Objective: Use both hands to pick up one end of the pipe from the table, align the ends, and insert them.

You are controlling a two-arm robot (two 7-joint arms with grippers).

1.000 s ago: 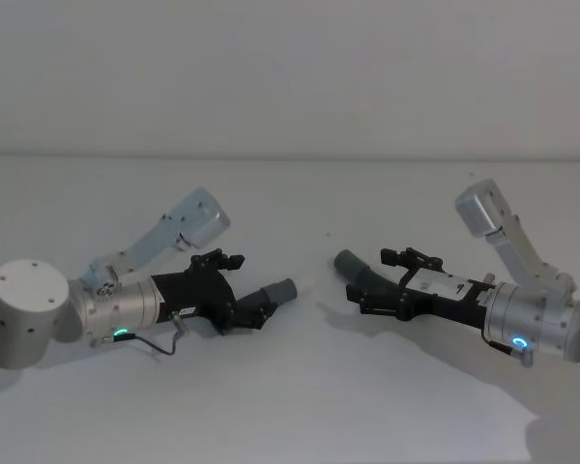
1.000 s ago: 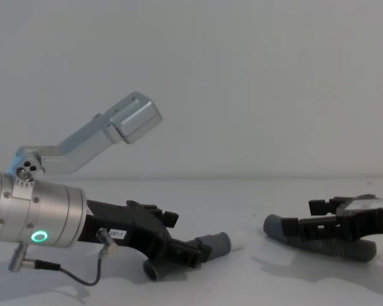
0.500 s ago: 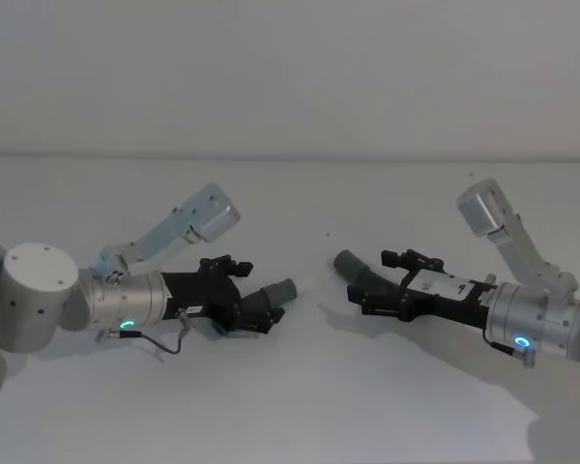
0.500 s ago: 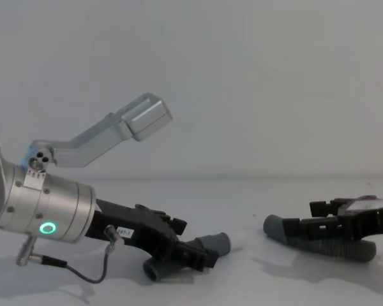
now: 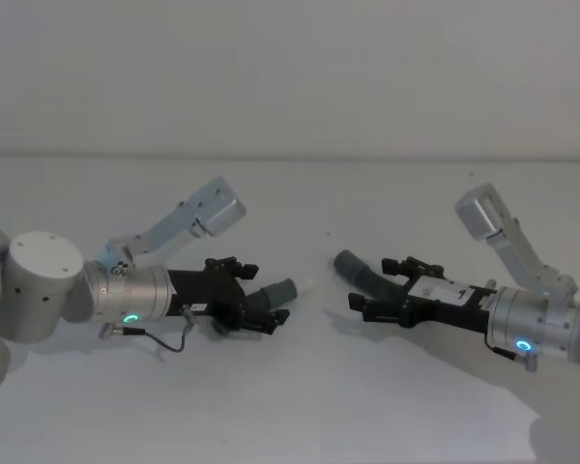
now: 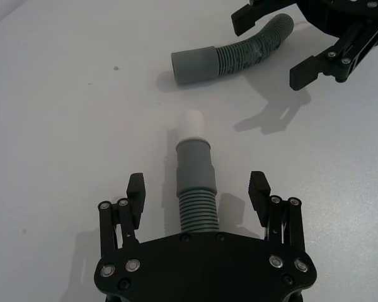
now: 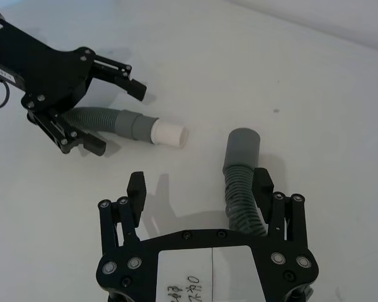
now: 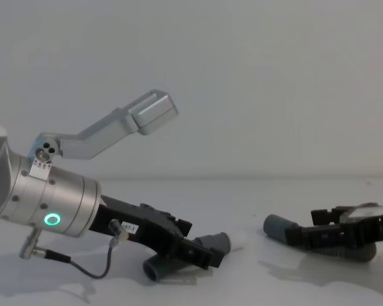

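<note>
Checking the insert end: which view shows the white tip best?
Left wrist view: the white tip lies straight ahead of the left gripper, unobstructed. The right wrist view shows it sideways, farther off; head and chest views barely separate it from the table.

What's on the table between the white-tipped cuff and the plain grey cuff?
Nothing: bare table separates the white tip from the grey cuff, per the left wrist view.

Head camera looks down, chest camera level across, wrist cameras close above; all share the table (image 5: 300,416).
</note>
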